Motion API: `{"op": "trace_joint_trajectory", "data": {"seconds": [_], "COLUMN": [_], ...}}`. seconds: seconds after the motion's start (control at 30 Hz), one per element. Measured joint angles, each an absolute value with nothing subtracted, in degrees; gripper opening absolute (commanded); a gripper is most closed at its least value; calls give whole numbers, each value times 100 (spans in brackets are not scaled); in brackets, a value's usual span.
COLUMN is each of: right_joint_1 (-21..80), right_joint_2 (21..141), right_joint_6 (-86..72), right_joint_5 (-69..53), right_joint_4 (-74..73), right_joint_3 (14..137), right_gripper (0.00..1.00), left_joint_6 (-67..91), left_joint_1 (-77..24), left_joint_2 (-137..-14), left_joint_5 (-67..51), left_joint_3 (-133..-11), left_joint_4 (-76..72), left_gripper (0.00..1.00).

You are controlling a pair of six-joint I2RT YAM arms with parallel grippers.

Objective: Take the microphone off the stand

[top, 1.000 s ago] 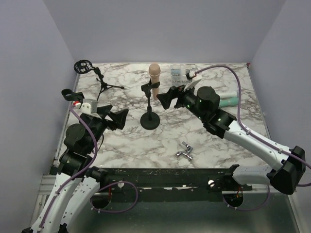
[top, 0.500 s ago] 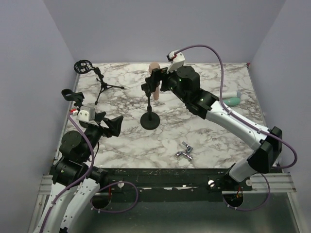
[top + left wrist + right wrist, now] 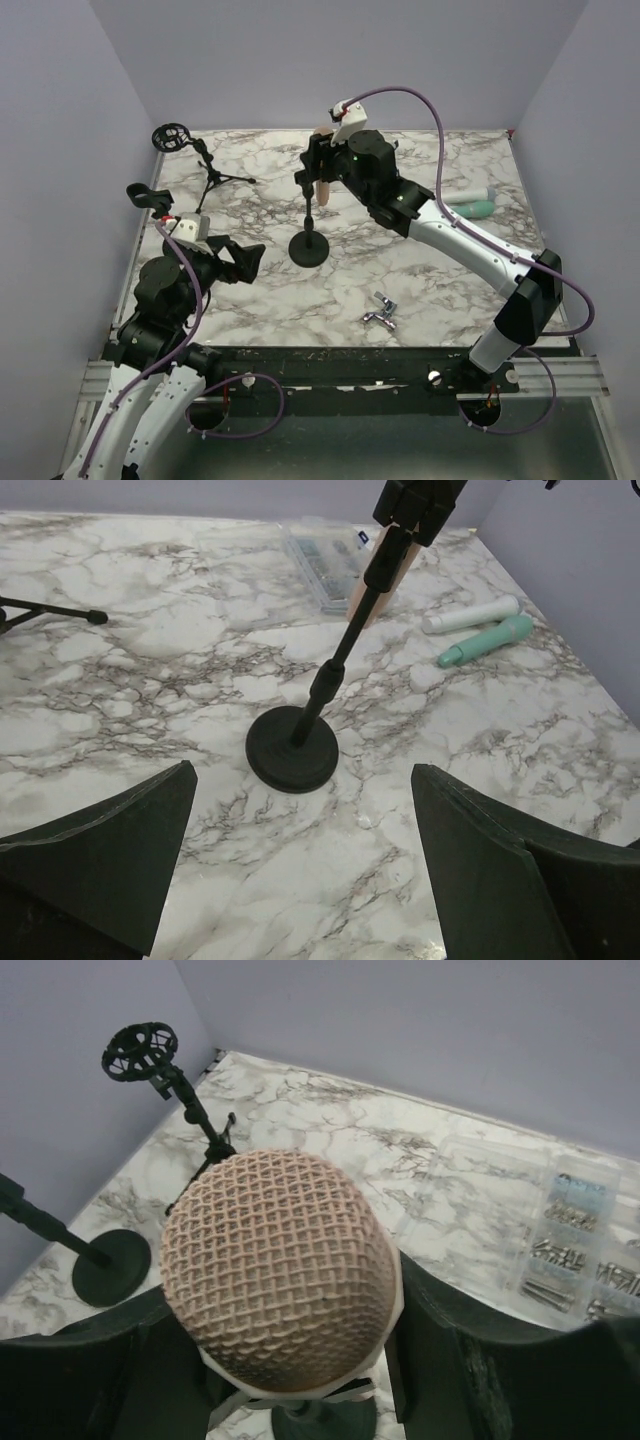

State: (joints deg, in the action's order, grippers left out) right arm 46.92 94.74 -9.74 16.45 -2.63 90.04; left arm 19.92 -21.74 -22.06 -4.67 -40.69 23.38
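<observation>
**Ann:** Where is the pinkish-tan mesh-headed microphone (image 3: 280, 1270)?

**Ben:** It stands straight up, head on top, in the thin black round-footed stand (image 3: 330, 680).

**Ann:** Which of the 2 arms is nearer?

**Ben:** The right gripper (image 3: 322, 160). It reaches in from the side, 1 finger on each side of the head. Nobody can tell if it pinches yet. The left gripper (image 3: 242, 256) is wide open, empty, well apart.

**Ann:** So the pull?

**Ben:** Likely straight up, along the microphone.

The left arm (image 3: 150, 320) sits folded at 8 o'clock. The left gripper (image 3: 243, 255) is raised and aimed toward 3 o'clock, its jaws spread wide and empty. The right arm (image 3: 470, 250) stretches from 5 o'clock toward 12. The right gripper (image 3: 318, 168) straddles the microphone (image 3: 280, 1260) head, and contact is unclear.
</observation>
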Motion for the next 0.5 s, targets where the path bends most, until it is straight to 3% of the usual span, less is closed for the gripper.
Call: {"op": "trace_joint_trajectory", "data": {"seconds": [0.17, 0.27, 0.5], "right_joint_1": [4692, 4692, 4692], "right_joint_2": [9472, 9461, 9428], "right_joint_6": [-867, -836, -801], "right_joint_5": [1483, 1387, 1341], "right_joint_4": [-165, -89, 32], "right_joint_3": [8941, 8886, 8801], "right_gripper": [22, 11, 9], "left_joint_6": [2047, 1859, 1194], "left_joint_1": [-2174, -2174, -2167], "left_joint_2": [-2467, -2711, -3826], "left_joint_5": [-738, -755, -1120], "left_joint_3": [-4082, -4381, -5913], "left_joint_4": [2333, 2528, 2497], "left_gripper": [95, 98, 99]}}
